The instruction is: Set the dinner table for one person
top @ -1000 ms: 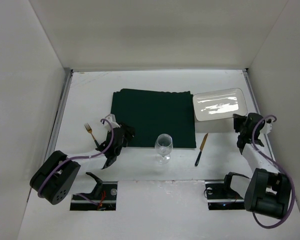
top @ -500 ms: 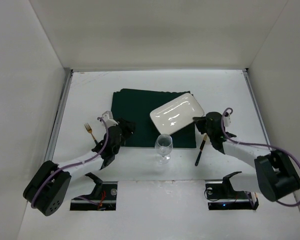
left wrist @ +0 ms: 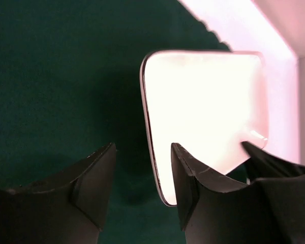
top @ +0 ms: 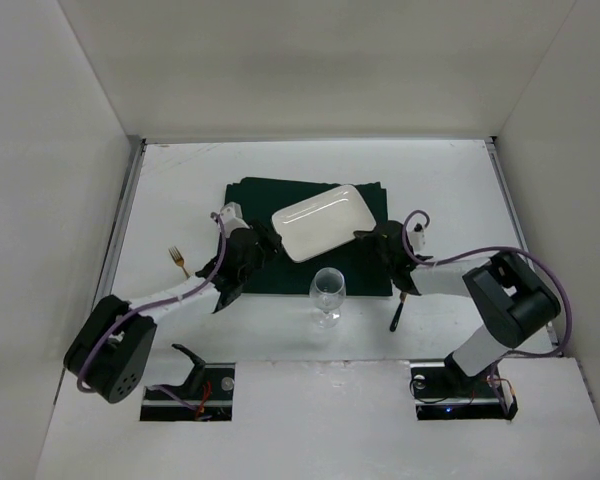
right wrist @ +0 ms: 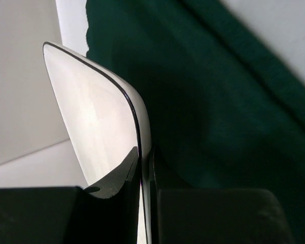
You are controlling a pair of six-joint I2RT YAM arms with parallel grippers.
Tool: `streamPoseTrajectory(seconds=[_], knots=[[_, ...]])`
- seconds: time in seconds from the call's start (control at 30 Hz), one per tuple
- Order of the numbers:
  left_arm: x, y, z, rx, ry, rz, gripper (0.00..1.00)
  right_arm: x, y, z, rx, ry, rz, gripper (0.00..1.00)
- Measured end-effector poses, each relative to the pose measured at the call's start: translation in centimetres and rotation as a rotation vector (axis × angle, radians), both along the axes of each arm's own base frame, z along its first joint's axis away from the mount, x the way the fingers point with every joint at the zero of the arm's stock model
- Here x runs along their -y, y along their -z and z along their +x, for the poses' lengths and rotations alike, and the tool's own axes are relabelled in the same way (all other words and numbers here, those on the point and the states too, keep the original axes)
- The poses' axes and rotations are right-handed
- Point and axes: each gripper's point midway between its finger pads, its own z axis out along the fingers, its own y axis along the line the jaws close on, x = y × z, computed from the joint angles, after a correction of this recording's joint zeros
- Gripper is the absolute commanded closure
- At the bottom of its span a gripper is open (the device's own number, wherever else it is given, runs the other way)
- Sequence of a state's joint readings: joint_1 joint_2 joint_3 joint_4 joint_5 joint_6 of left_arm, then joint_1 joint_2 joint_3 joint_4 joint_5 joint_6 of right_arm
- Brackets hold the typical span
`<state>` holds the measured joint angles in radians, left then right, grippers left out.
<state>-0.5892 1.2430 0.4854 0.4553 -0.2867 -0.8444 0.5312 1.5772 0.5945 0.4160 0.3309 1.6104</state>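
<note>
1. Large flat matte white dinner table (top: 180,180): spans the workspace beneath both arms.
2. Dark green cloth placemat (top: 255,205): table centre, toward the far edge.
3. White rectangular plate (top: 318,220): over the placemat.
4. Right gripper (right wrist: 144,152): clamped on the plate's right rim.
5. Left gripper (left wrist: 142,152): jaws apart, beside the plate's left end.
6. Clear wine glass (top: 327,293): upright at the placemat's near edge.

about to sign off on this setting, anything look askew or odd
The white plate is crooked over the green placemat, one edge pinched in the right pincer; the fork lies well left of the mat.
</note>
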Motion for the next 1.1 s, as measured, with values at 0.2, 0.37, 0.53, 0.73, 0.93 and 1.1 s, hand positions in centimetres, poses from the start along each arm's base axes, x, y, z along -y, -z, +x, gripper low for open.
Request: streamPoseTrajectory(seconds=[0.2, 0.37, 0.53, 0.73, 0.93, 1.1], knots=[[0.7, 2.8, 0.9, -0.084, 0.017, 0.062, 0.61, -2.2, 0.3, 0.4, 0.003, -0.011, 0.052, 0.95], [1.3, 3.9, 1.8, -0.112, 0.028, 0.088, 0.76, -2.7, 1.1, 0.2, -0.012, -0.008, 0.067, 0.95], [1.2, 4.8, 2.0, -0.132, 0.025, 0.106, 0.90, -2.8, 1.7, 0.0, -0.022, -0.003, 0.064, 0.87], [0.6, 4.3, 3.8, -0.134, 0.010, 0.106, 0.95, -3.6, 1.7, -0.8, -0.008, 0.004, 0.094, 0.87], [0.0, 5.4, 4.6, -0.178, 0.035, 0.112, 0.96, -4.3, 2.1, -2.4, -0.008, -0.016, 0.095, 0.87], [-1.0, 5.9, 4.5, -0.207, 0.035, 0.119, 0.96, -5.4, 2.1, -4.1, -0.007, -0.057, 0.091, 0.87]])
